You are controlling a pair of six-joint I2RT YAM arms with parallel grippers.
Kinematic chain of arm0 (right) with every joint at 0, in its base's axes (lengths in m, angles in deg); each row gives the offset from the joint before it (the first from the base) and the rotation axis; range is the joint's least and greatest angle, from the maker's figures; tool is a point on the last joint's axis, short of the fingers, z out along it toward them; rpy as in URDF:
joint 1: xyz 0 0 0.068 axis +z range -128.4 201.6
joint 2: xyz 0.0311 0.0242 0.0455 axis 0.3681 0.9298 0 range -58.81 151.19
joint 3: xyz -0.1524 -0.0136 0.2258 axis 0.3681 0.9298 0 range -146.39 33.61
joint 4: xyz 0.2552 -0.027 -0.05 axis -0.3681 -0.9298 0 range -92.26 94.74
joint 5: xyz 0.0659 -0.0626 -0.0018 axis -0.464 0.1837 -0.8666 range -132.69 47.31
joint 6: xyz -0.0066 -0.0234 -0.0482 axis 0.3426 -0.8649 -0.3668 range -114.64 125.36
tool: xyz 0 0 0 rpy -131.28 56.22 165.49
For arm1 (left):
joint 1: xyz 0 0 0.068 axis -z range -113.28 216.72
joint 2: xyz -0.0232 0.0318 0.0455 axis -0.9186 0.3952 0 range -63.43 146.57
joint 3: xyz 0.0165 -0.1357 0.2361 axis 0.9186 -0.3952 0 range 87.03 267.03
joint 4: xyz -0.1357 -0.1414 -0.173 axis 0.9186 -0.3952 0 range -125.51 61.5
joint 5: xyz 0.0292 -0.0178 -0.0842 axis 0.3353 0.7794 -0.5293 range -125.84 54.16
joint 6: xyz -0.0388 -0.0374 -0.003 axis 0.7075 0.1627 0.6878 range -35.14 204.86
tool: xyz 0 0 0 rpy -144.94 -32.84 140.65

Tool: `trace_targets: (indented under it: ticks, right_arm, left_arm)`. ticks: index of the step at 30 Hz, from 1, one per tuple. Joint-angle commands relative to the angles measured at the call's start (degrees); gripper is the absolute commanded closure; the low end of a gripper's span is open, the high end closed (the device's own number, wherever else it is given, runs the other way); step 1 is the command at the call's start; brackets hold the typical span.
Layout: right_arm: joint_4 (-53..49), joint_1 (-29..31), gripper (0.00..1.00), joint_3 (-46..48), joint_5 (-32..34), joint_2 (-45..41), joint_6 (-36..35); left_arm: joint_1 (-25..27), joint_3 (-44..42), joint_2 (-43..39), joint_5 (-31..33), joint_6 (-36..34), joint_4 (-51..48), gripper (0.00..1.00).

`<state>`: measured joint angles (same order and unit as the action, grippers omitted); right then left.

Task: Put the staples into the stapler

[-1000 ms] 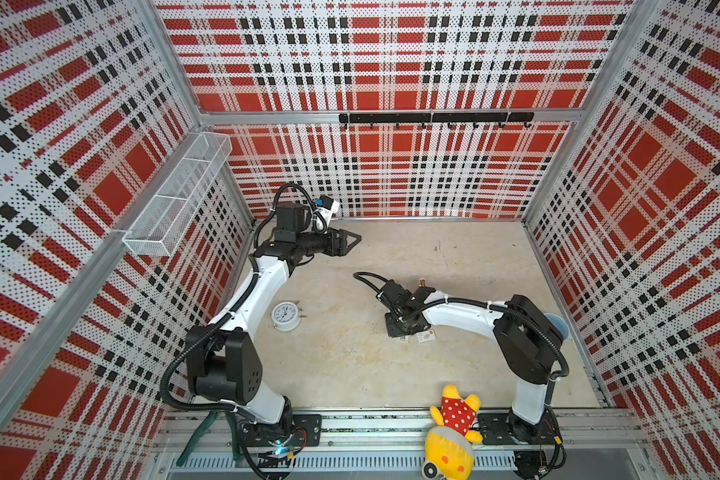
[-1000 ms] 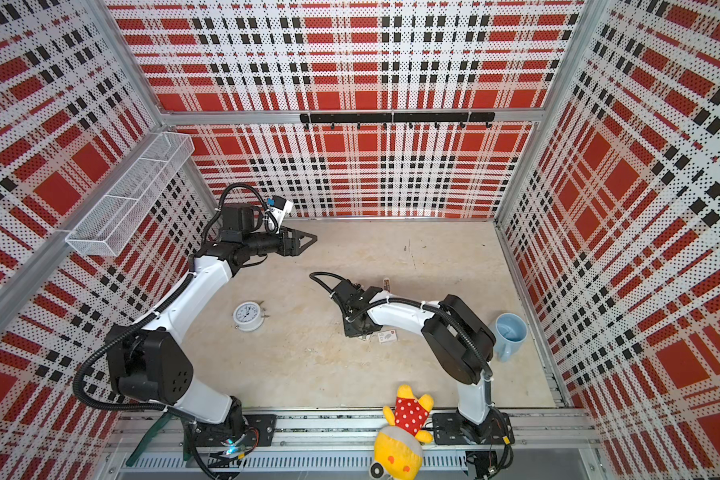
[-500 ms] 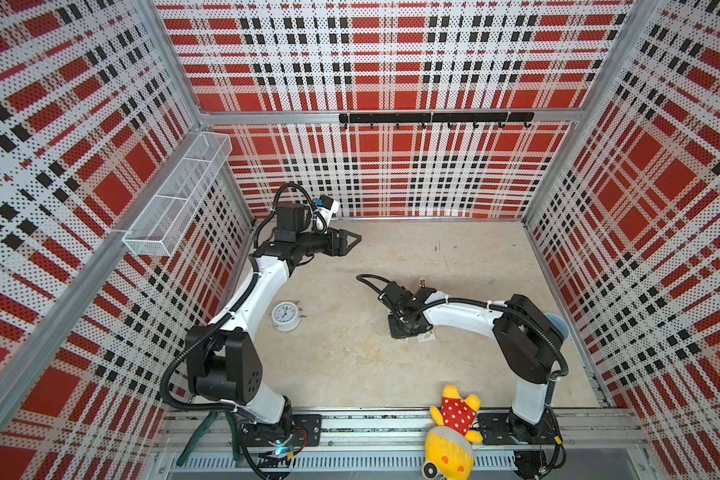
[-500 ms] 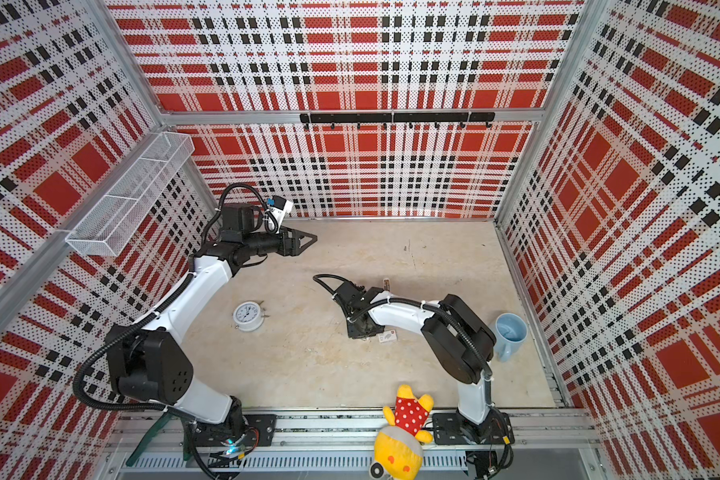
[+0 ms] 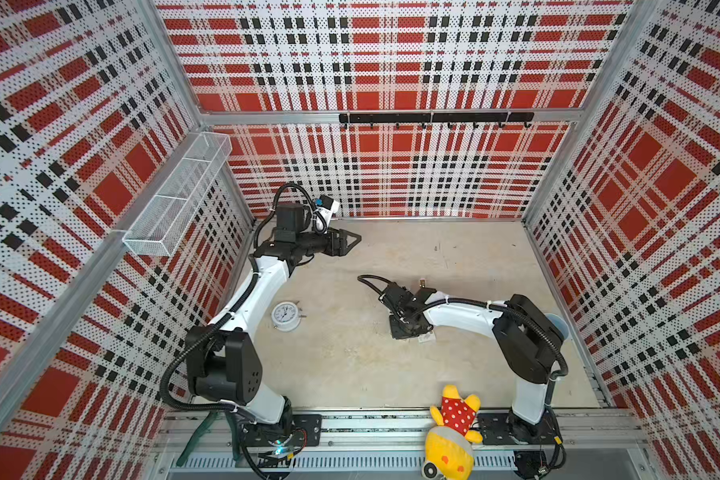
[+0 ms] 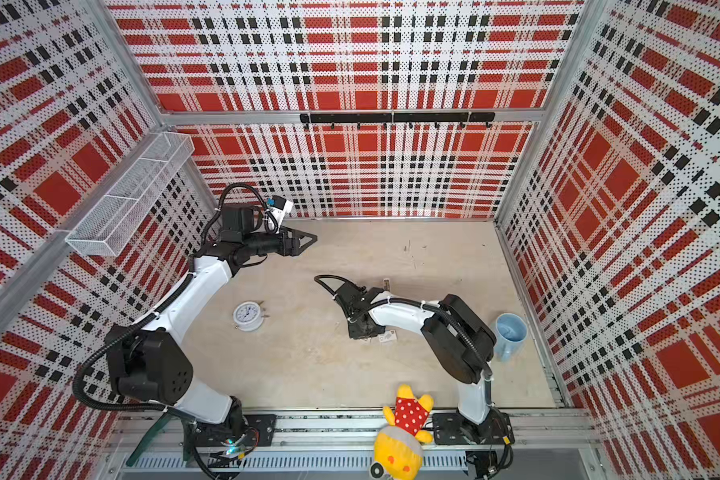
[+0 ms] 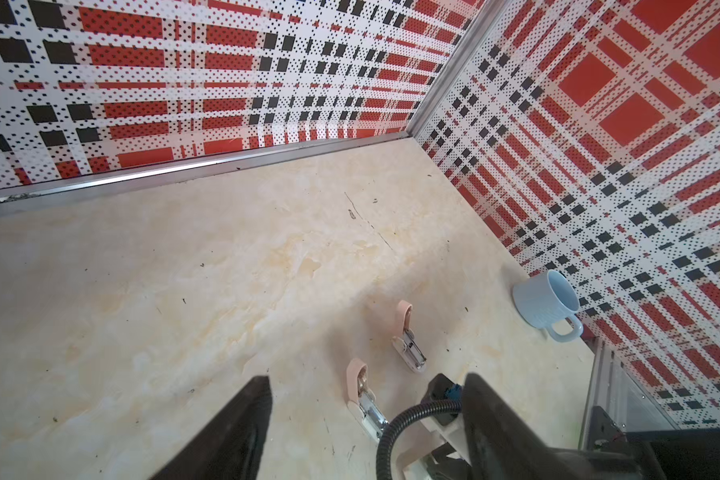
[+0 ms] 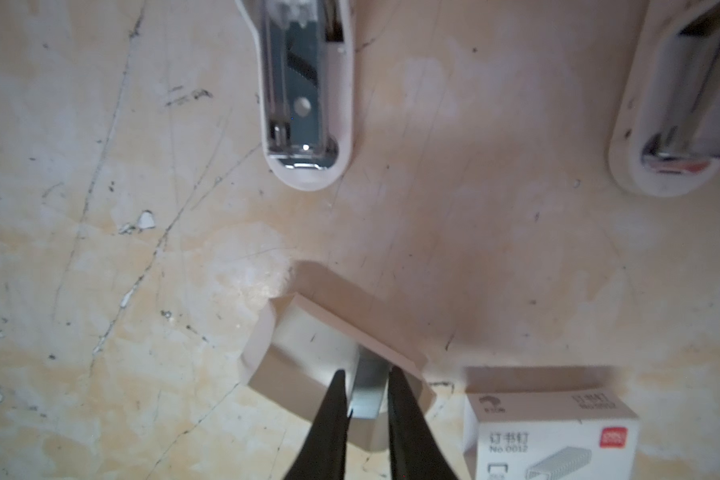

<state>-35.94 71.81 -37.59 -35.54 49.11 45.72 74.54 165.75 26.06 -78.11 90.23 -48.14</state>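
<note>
So roughly the halfway mark, going by how things lie. The right gripper (image 8: 364, 376) is down at the table (image 8: 100, 249) with its two fingertips close together around a short grey strip of staples (image 8: 368, 397). It looks not yet closed on the strip, right over the little white tray (image 8: 304, 353) that sits slid out of its box (image 8: 549, 432). Whether the strip is lifted clear of the tray or just resting in it is hard to tell, that part's blurry. The box itself sits just beside the tray, closed end up. The stapler (image 8: 304, 95) lies a bit ahead of the fingertips, apart from the tray, flipped open with its metal channel facing up. No strip shows in that channel as far as anyone can make out. A second stapler (image 8: 682, 124) lies open next to it too. The left gripper (image 5: 352, 240) hangs up by the back wall, jaws wide apart, nothing in them, well away from all this. So the done part: box emptied of its tray, stapler opened, fingertips around the staples. What's left, probably: close on the strip, carry it over, line it up with the channel, drop it in, then fold the stapler shut. The lining-up looks like the fiddly bit, since the strip is tiny and the channel narrow.
</note>
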Motion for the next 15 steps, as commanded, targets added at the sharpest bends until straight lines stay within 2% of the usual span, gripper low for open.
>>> trace_targets:
  ticks: [1,15]
  right_arm:
    - [-0.02,-0.47,0.79,0.95,1.10,-0.49,1.30]
    - [-0.52,-1.03,0.80,1.32,1.13,0.12,2.30]
  left_arm:
    - [-0.28,-0.32,-1.85,-0.81,0.70,1.56,0.25]
    - [-0.38,-0.57,-1.71,-0.89,0.84,1.84,0.25]
